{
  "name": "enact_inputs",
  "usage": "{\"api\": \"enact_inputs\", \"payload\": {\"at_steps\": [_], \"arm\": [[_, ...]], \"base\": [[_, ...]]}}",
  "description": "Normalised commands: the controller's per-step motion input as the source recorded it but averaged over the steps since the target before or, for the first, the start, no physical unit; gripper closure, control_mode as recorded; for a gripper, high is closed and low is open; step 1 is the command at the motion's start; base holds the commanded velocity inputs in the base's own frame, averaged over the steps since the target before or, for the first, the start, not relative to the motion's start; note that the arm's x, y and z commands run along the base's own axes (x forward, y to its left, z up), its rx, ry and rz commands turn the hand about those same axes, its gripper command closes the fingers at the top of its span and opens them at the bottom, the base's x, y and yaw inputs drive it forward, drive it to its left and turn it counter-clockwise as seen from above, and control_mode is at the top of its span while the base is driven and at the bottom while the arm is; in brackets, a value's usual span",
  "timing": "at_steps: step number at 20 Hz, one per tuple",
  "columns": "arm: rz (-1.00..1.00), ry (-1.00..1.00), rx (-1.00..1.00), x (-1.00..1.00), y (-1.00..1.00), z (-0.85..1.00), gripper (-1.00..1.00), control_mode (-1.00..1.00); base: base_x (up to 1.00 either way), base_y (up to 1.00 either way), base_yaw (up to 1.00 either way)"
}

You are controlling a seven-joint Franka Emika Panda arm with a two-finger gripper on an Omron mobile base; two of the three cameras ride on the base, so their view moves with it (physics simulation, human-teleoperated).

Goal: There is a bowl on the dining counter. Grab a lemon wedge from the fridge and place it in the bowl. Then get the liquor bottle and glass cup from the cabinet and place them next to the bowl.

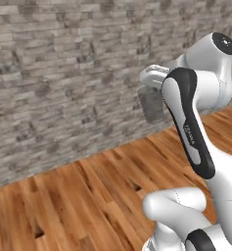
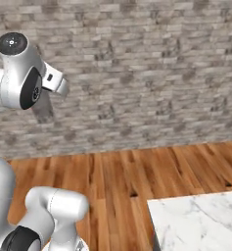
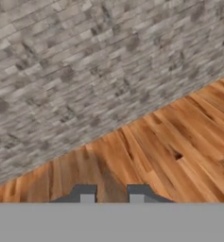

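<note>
The white Franka arm with dark joints stands folded up in front of a grey stone-brick wall [image 1: 63, 63], over a floor of warm brown wooden planks [image 1: 88, 196]. From the left base view the arm's upper link rises at the right, and the wrist end juts out toward the wall, holding a dark-tinted, see-through glass cup. The right base view gives something the other does not: at its lower right, near the robot, lies a corner of the white grey-veined marble top of the dining counter [image 2: 200, 220], bare on the part that can be seen. The hand view looks along the two-finger gripper [image 3: 112, 194] at the tilted seam where wall meets floor; its two small dark fingertips [image 3: 87, 193] stand a little apart with a narrow gap between them, and the see-through glass cup is held in that gap, with floorboards showing through it.
</note>
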Motion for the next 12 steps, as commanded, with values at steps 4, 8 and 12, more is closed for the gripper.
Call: {"api": "enact_inputs", "payload": {"at_steps": [4, 8, 12], "arm": [[0.00, 0.00, 0.00, 0.00, 0.00, 0.00, 1.00, 1.00], [0.00, 0.00, 0.00, 0.00, 0.00, 0.00, 1.00, 1.00], [0.00, 0.00, 0.00, 0.00, 0.00, 0.00, 1.00, 1.00]], "base": [[1.00, 0.03, -0.34], [0.99, 0.04, -0.42], [0.92, 0.01, -0.49]]}}
